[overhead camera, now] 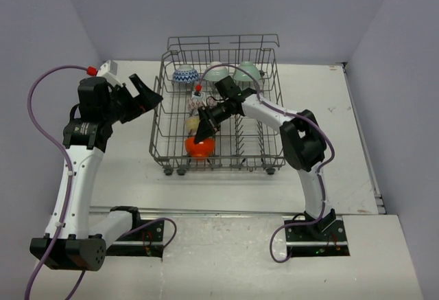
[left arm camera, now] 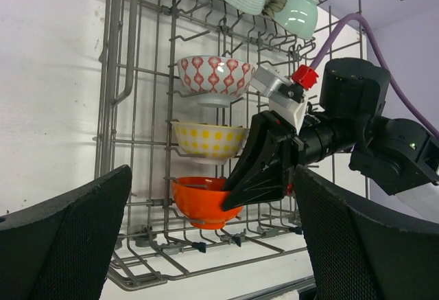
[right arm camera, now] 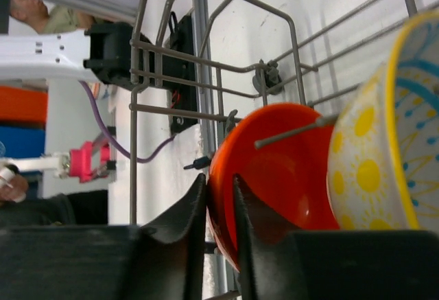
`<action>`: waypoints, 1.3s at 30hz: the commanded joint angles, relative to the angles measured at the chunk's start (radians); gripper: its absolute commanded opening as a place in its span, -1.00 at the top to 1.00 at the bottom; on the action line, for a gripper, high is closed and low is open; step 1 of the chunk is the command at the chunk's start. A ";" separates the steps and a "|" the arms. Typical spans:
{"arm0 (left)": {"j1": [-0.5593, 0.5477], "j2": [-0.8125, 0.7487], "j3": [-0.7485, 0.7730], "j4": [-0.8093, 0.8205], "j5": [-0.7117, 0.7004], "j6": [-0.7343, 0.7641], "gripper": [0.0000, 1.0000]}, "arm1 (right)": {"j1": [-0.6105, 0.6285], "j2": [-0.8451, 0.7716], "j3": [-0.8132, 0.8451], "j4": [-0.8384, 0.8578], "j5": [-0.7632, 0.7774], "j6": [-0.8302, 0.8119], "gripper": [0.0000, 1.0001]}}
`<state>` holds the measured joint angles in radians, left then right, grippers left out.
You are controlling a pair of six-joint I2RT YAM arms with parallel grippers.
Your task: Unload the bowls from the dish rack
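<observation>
Your right gripper (right arm camera: 218, 183) had its jaws pinched on the rim of the orange bowl (right arm camera: 281, 156), one finger inside and one outside. Your left gripper (overhead camera: 147, 88) was spread as wide as it goes, holding nothing. It hung over the white table (overhead camera: 123, 169) just outside the dish rack (overhead camera: 254, 142), near its left wall but not touching it.

The orange one sat in the rack's near-left corner as the last bowl in its row, so the near wire wall was right behind its foot. The cream bowl with yellow spots (left arm camera: 209, 141) stood in the next slot, just beside it, so it was tight on that side. Past that came the red-and-white patterned bowl (left arm camera: 214, 79), then the blue-and-white bowl (overhead camera: 185, 75) and two mint bowls (overhead camera: 218, 72) (overhead camera: 247, 72) at the far end.

The rack is thin grey wire with upright tines. The bowls are round and glossy. The orange bowl stood on edge between tines, with its mouth facing the far end and its foot toward the arm bases, so its axis ran near-to-far.
</observation>
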<state>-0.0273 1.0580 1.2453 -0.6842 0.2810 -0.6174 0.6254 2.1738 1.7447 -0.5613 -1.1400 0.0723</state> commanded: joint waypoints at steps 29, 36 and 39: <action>0.027 0.036 -0.012 0.084 0.049 0.002 -1.00 | 0.014 -0.111 -0.034 0.679 -0.397 0.725 1.00; 0.052 0.033 -0.023 0.084 0.052 0.004 -1.00 | 0.002 -0.071 -0.146 1.478 -0.376 1.344 1.00; 0.053 0.028 -0.027 0.080 0.046 0.008 -1.00 | 0.000 -0.029 -0.108 1.756 -0.369 1.593 1.00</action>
<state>0.0109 1.0920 1.2263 -0.6350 0.3107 -0.6170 0.6151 2.2208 1.5452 0.6186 -1.3663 1.2827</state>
